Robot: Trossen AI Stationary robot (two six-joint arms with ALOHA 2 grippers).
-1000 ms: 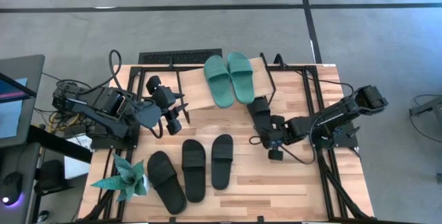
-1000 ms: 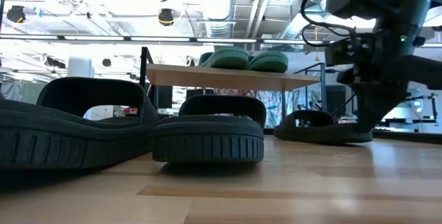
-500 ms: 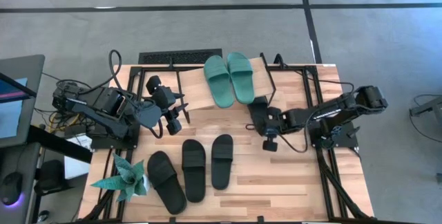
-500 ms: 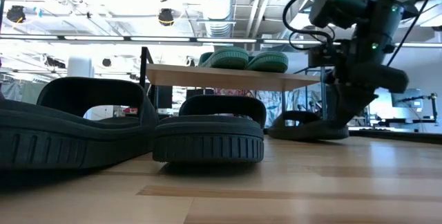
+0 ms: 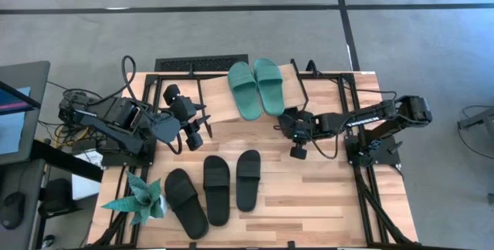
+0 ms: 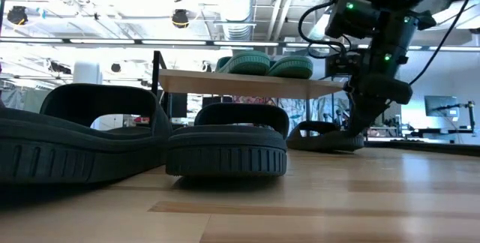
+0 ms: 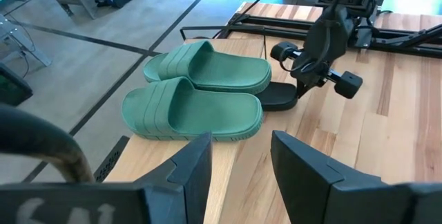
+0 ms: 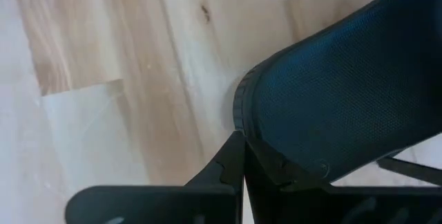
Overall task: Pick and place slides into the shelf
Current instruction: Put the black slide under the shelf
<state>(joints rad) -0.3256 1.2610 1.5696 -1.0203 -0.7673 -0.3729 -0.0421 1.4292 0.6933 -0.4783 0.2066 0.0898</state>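
Observation:
Two teal slides (image 5: 257,88) lie side by side on the shelf's slanted plank (image 5: 218,100). Three black slides (image 5: 216,189) rest soles down on the table in front. A fourth black slide (image 7: 279,97) lies on the table at the shelf's right end, partly beneath the plank, with my right gripper (image 5: 287,126) shut against it. My left gripper (image 5: 196,131) hangs open left of the shelf, touching nothing; its fingers (image 7: 196,168) frame the teal slides (image 7: 197,94). My right gripper presses against the fourth black slide at the rim of its sole (image 8: 275,159) at one end, with nothing between its two fingers (image 8: 233,163). It comes slanting down from the table's right side. The slide (image 6: 322,136) lies low on the tabletop under the gripper.
A teal paper plant (image 5: 143,200) stands at the table's near left corner. Black frame rails (image 5: 363,196) run along the table's sides and far edge. Bare wood lies right of the three black slides. Cables trail behind both arms.
My right gripper has travelled toward the far left, to the shelf's right end, staying shut. The black slide it pushes has slid along the table with it and now sits partly under the plank.

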